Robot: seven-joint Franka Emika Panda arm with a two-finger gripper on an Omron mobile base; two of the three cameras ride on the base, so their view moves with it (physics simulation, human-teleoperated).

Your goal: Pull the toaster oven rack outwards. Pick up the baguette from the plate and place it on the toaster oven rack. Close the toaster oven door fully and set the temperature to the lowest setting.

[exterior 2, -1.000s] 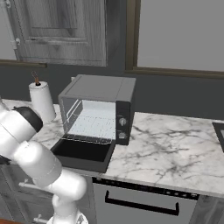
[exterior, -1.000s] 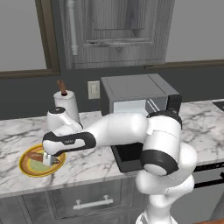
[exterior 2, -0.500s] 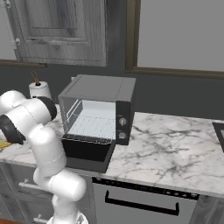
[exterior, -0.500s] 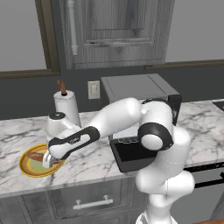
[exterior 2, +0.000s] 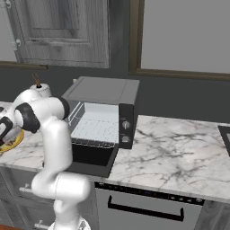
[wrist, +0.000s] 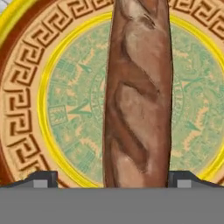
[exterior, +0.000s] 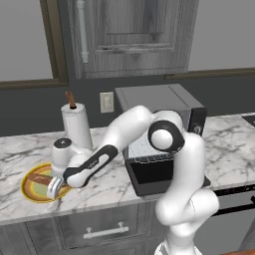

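On the marble counter (exterior: 224, 144), my claw (wrist: 112, 178) straddles the baguette (wrist: 138, 96) wide open, gripping nothing (plate (wrist: 26, 109) fretwork shows close up).

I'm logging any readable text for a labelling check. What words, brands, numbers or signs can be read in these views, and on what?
None: no readable words, brands or numbers anywhere.
The plate: a key-pattern border and a pale green figured centre, ornament and not lettering.
The toaster oven: its two knobs are too small to show any markings.
The baguette: crust slashes only.
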